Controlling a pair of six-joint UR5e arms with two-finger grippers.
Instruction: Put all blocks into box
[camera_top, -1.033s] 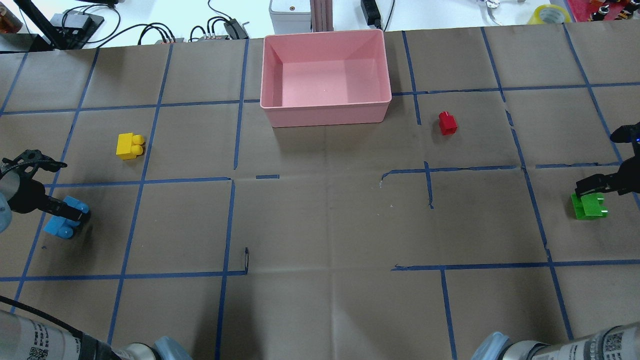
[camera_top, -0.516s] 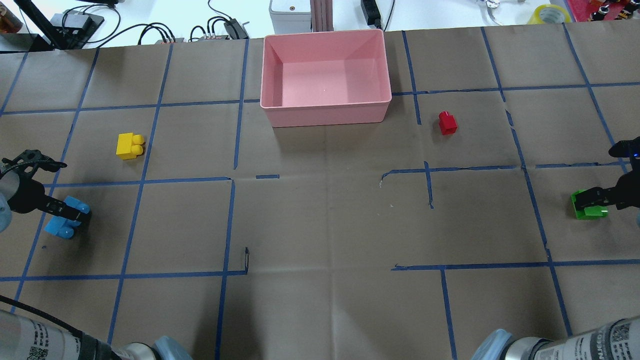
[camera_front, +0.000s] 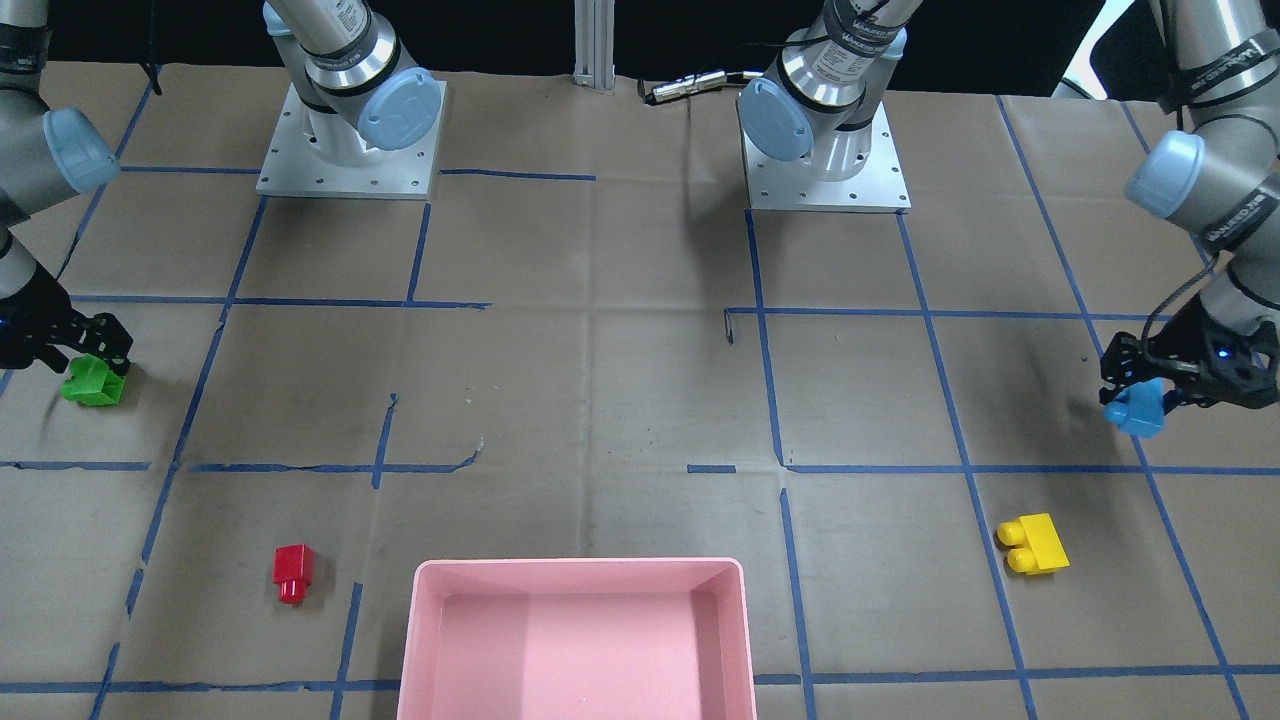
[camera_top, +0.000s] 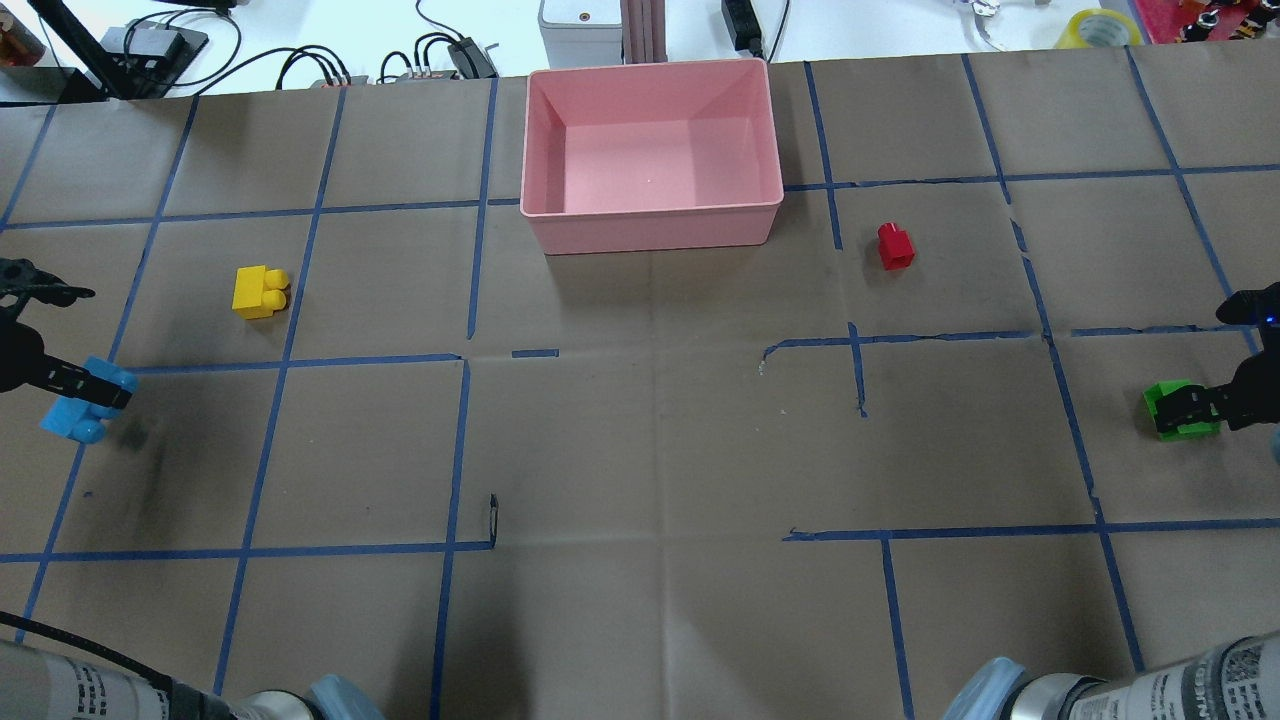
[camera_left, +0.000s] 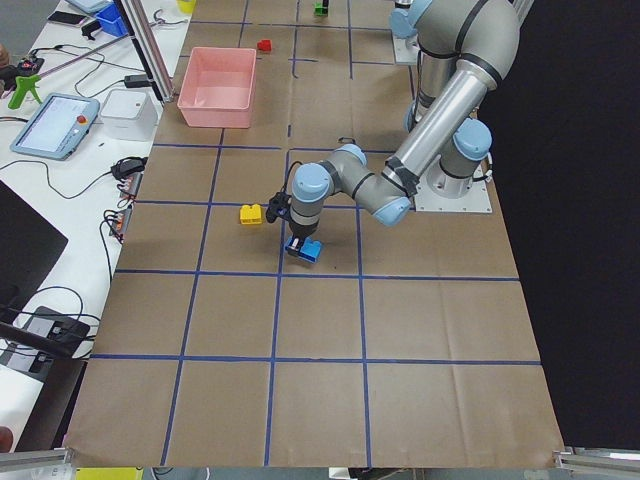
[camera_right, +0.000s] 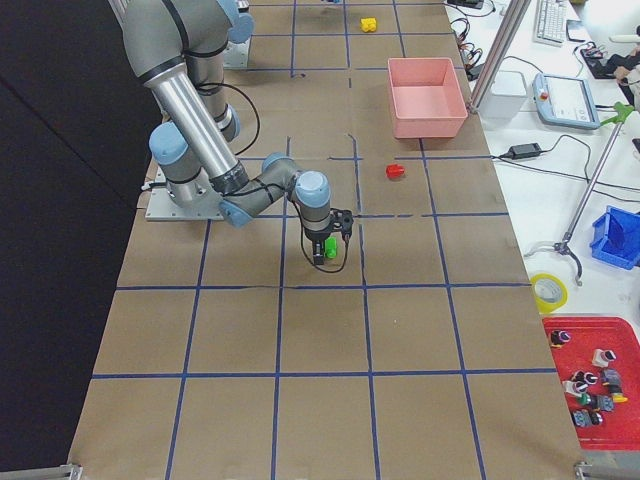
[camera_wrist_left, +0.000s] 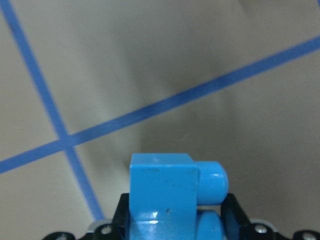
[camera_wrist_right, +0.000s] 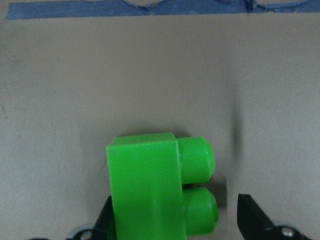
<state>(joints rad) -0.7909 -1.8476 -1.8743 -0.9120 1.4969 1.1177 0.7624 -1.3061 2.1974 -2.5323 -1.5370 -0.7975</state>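
My left gripper (camera_top: 88, 388) is shut on the light blue block (camera_top: 72, 408) and holds it above the table, with its shadow on the paper below. The block fills the bottom of the left wrist view (camera_wrist_left: 165, 195). My right gripper (camera_top: 1195, 405) is open and low around the green block (camera_top: 1178, 412), which rests on the table. In the right wrist view one finger touches the green block (camera_wrist_right: 150, 185) and the other stands apart from its studs. The yellow block (camera_top: 260, 292) and the red block (camera_top: 895, 246) lie on the table. The pink box (camera_top: 650, 208) is empty.
The table is covered with brown paper marked by blue tape lines (camera_top: 460, 360). Cables and devices (camera_top: 440, 60) lie beyond the far edge behind the box. Both arm bases (camera_front: 825, 150) stand at the robot's side of the table.
My left gripper has lifted the light blue block off the table and moved it outward to the left. My right gripper has come down around the green block.
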